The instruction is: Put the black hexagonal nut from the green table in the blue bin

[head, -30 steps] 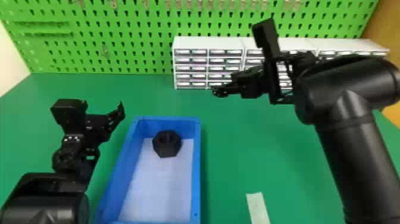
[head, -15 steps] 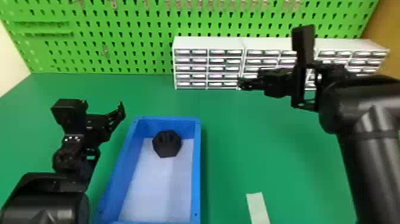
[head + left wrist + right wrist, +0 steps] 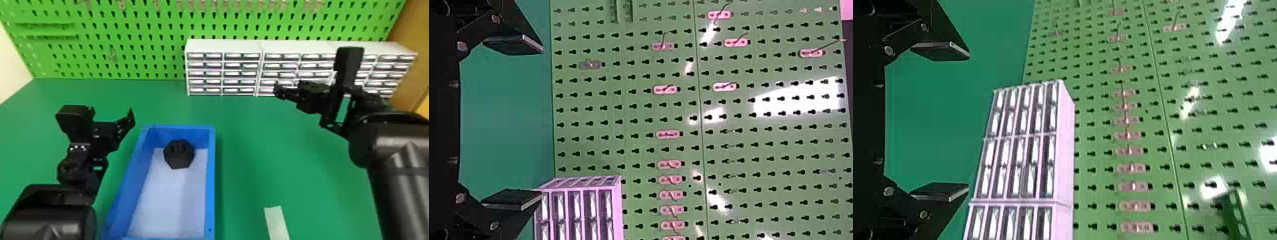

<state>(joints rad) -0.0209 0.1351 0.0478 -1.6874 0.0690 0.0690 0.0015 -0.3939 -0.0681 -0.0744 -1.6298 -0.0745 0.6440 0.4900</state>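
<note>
1. head view: left gripper [image 3: 130,117], fingers spread wide.
2. right of those fingers, the black hexagonal nut [image 3: 178,154] sits inside the blue bin [image 3: 210,182].
3. right gripper [image 3: 277,91], fingers spread too, white drawer units [image 3: 223,46] behind them.

Black hexagonal nut [image 3: 179,154] inside blue bin [image 3: 210,178].

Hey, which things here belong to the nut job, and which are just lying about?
Job:
- black nut, in the bin
- blue bin
- green table

Just there:
- pale strip, on the table
- white drawers
- green pegboard
</note>
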